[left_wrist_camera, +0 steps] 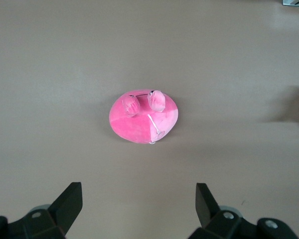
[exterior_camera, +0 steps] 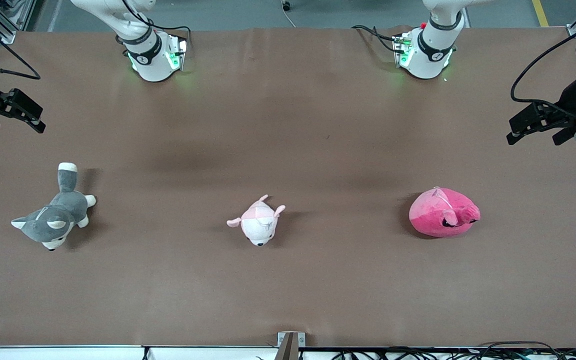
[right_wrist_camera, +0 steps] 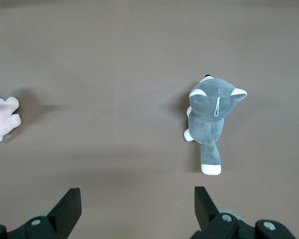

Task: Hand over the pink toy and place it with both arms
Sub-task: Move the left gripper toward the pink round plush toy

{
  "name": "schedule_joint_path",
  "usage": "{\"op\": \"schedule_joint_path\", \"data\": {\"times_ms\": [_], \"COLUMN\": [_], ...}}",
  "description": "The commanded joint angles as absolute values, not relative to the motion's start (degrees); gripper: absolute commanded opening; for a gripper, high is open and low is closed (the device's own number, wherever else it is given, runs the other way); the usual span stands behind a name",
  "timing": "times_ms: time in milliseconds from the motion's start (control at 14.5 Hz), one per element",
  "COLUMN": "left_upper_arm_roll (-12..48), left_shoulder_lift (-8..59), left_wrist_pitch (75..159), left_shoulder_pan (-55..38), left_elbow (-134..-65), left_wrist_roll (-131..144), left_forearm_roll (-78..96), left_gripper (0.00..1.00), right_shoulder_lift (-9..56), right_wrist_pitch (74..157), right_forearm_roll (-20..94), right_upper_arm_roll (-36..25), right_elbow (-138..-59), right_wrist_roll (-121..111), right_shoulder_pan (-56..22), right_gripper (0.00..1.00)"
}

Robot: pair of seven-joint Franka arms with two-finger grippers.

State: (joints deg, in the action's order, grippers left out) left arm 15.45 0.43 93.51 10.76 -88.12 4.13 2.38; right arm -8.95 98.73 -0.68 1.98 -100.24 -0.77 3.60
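Note:
The pink toy point(exterior_camera: 443, 212) is a round hot-pink plush lying on the brown table toward the left arm's end. It also shows in the left wrist view point(left_wrist_camera: 143, 118), apart from the fingers. My left gripper point(exterior_camera: 537, 137) is open and empty, up in the air over the table's edge at the left arm's end; it also shows in its own wrist view point(left_wrist_camera: 138, 199). My right gripper point(exterior_camera: 15, 127) is open and empty, over the table's edge at the right arm's end; it also shows in its own wrist view point(right_wrist_camera: 137, 201).
A grey-and-white plush dog point(exterior_camera: 55, 215) lies toward the right arm's end and also shows in the right wrist view point(right_wrist_camera: 209, 117). A small pale pink-and-white plush point(exterior_camera: 259, 225) lies mid-table between the two. A metal bracket point(exterior_camera: 290, 342) sits at the table's near edge.

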Motion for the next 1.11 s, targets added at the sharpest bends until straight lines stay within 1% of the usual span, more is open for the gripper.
{"op": "schedule_joint_path", "data": {"times_ms": [0,484,1036], "left_upper_arm_roll": [15.82,15.82,15.21], "left_shoulder_lift": [0.62,2.01,14.58], "left_wrist_pitch": [92.20,92.20,91.14], "left_shoulder_pan": [11.16,10.64,10.63], "left_elbow": [-86.84,-86.84,-86.13], "left_wrist_roll": [4.57,3.78,3.87], "left_forearm_roll": [1.76,1.41,-0.53], "left_gripper": [1.00,1.00,1.00], "right_shoulder_lift": [-8.26,-8.09,-7.74], "right_wrist_pitch": [98.35,98.00,97.91], "right_forearm_roll": [-0.35,-0.09,-0.18], "right_upper_arm_roll": [1.58,1.58,1.58], "right_elbow": [-99.05,-98.96,-99.05], "right_wrist_roll": [-1.40,-1.41,-1.41], "right_shoulder_pan": [3.52,4.04,4.04], "right_gripper": [1.00,1.00,1.00]}}
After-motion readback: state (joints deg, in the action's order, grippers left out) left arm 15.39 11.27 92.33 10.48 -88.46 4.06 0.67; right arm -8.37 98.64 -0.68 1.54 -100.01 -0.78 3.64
